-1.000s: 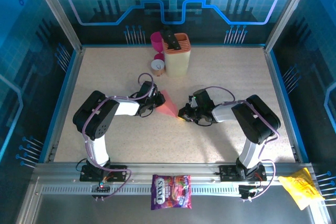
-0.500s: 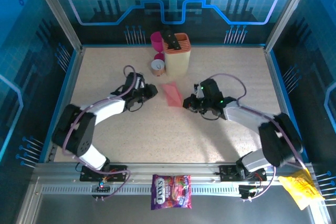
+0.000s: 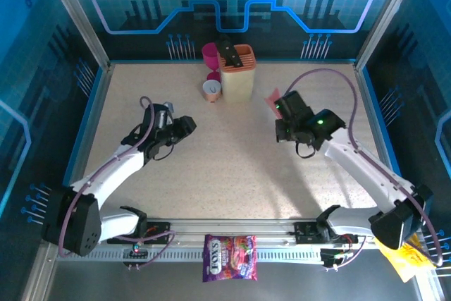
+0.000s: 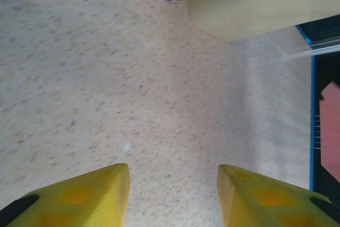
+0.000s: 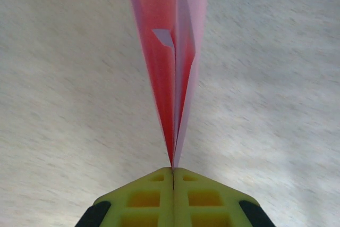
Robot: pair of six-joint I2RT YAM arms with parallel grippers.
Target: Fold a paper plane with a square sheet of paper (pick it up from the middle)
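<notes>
Top external view: the right gripper (image 3: 276, 106) is over the far right part of the table (image 3: 211, 174), and the paper plane (image 3: 269, 98) pokes out pink from its tip, near the yellow holder (image 3: 237, 74). The left gripper (image 3: 184, 126) is over the left middle of the table, well apart from the plane.

Left wrist view: the left gripper (image 4: 172, 195) has its yellow fingers spread and nothing between them, with bare table below.

Right wrist view: the right gripper (image 5: 172, 176) is clenched on the plane's (image 5: 170, 78) narrow end, and the creased wings fan away from it.

The folding looks finished, so the step seems to be carrying the plane. It calls for a firm pinch on the centre crease, a slow move so the wings don't spring open, and a path clear of the holder
</notes>
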